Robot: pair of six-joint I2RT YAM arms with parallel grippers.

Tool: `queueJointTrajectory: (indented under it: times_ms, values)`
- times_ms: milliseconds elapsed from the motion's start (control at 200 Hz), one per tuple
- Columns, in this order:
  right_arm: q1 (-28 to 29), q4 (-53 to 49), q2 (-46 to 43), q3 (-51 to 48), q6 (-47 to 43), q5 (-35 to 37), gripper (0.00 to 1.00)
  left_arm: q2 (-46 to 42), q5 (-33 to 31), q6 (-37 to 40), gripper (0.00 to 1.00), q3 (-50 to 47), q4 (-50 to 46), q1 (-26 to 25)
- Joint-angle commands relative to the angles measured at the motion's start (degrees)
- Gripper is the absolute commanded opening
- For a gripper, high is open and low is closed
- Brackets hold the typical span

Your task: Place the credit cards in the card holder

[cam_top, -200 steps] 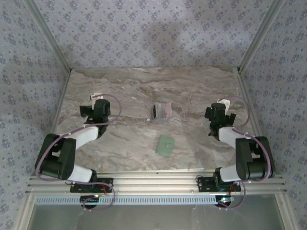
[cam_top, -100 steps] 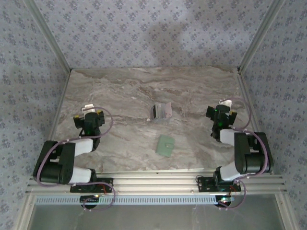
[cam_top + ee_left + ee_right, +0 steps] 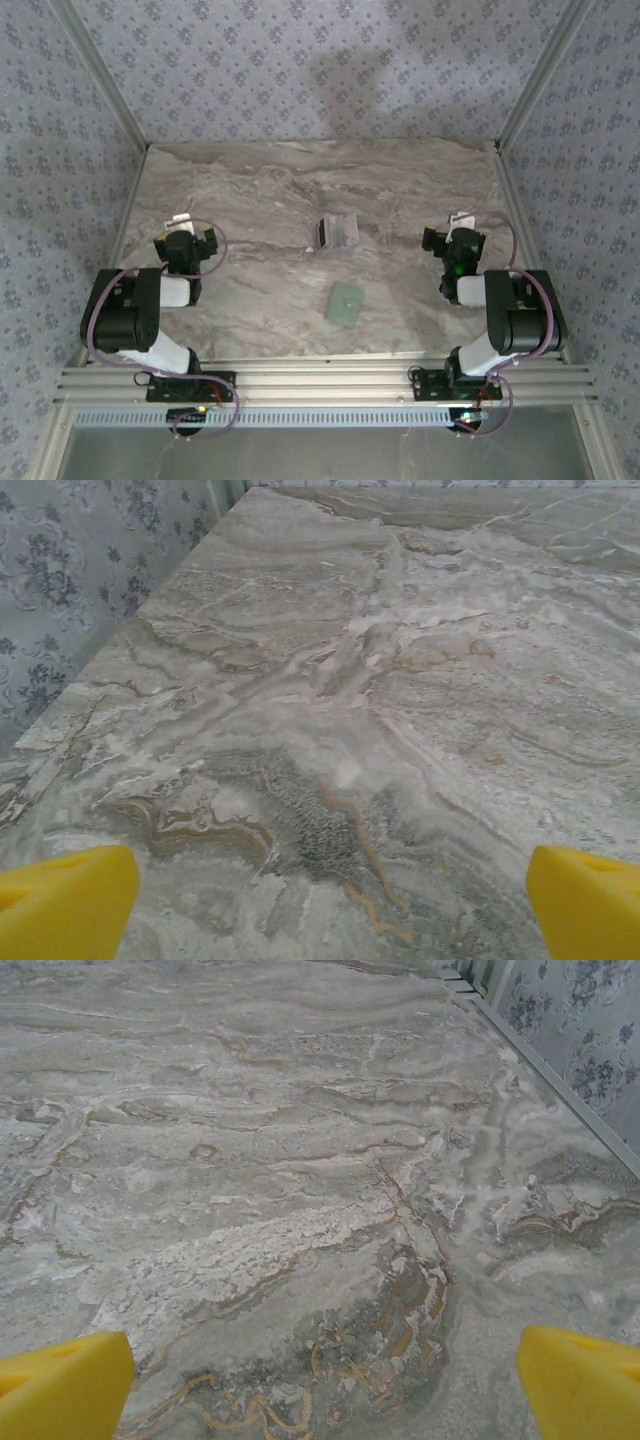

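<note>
A grey marble-patterned tabletop (image 3: 260, 190), veined with brown and white, is spreading across the middle of the scene. Pale blue wallpaper with small floral motifs is covering the far wall (image 3: 320, 60), the left wall (image 3: 45, 200) and the right wall (image 3: 595, 200). Slanting aluminium posts (image 3: 102, 75) are framing the far corners. Ribbed aluminium rails (image 3: 320, 378) are running along the near edge. Soft, even light is falling, and a faint shadow (image 3: 345, 75) is lying on the far wall.

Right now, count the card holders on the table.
1: the green card holder lies flat near the middle of the table, on the near side of the grey cards.
</note>
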Motion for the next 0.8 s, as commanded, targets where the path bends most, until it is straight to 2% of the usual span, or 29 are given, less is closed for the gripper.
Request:
queueJointTrajectory:
  times_ms: [0,735,795]
  values:
    - [0.3,2.5,0.4,0.2,-1.5,0.1,1.00,-0.9,1.7,-0.6,1.00,1.5,-0.5,-0.4]
    - [0.2,2.5,0.3,0.1,-1.4,-0.2,1.00,-0.3,1.6,0.8,1.00,1.6,0.4,-1.6]
    - [0.3,2.5,0.3,0.2,-1.4,-0.2,1.00,-0.2,4.5,0.8,1.00,2.2,-0.7,-0.6]
